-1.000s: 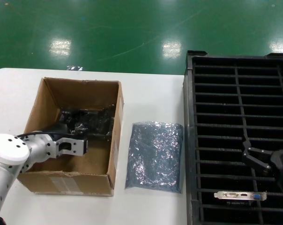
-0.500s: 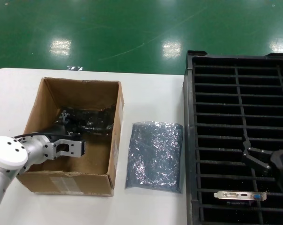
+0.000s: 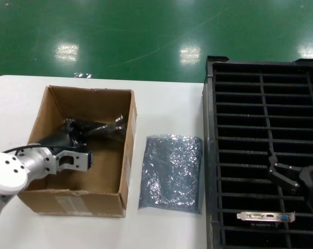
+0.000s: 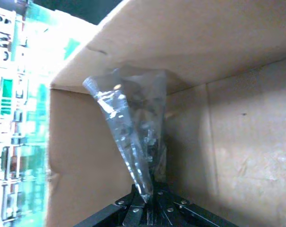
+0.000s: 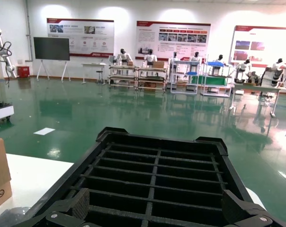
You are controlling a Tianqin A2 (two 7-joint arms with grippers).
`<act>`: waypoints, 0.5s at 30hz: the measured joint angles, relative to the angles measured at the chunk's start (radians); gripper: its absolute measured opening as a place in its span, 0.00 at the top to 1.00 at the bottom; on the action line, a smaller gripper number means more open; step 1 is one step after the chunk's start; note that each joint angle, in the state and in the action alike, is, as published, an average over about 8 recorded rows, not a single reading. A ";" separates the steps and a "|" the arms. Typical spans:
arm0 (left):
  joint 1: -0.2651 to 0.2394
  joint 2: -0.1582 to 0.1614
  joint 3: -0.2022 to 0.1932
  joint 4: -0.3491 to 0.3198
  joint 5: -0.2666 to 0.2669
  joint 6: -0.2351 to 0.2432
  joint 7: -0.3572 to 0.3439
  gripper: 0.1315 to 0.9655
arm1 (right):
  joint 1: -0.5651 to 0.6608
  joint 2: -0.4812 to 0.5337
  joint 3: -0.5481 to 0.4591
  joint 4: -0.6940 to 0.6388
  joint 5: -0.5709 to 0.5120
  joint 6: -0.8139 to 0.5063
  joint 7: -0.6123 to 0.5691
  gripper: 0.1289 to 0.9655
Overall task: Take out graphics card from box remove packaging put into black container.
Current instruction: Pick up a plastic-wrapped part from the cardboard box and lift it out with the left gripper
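Since the earlier frame the left gripper [image 3: 89,158] had drawn back inside the box [image 3: 73,199], fingers pinching the crinkled bag [image 4: 133,127], which stretched away toward the far wall, while the right gripper [image 3: 281,176] waited, fingers spread, over the black container [image 3: 211,155].

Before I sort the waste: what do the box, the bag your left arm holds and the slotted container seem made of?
Box: plain brown cardboard, matte, creased flaps. Packaging: thin clear-grey plastic film, glossy and crinkled, pinched in the left gripper. Black container: probably moulded hard plastic, dull black slats.
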 joint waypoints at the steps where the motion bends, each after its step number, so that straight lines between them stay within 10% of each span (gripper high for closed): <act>1: 0.007 -0.007 0.001 -0.020 0.007 -0.003 -0.010 0.99 | 0.000 0.000 0.000 0.000 0.000 0.000 0.000 0.00; 15: 0.173 -0.123 -0.070 -0.418 0.147 -0.066 -0.194 0.99 | 0.000 0.000 0.000 0.000 0.000 0.000 0.000 0.00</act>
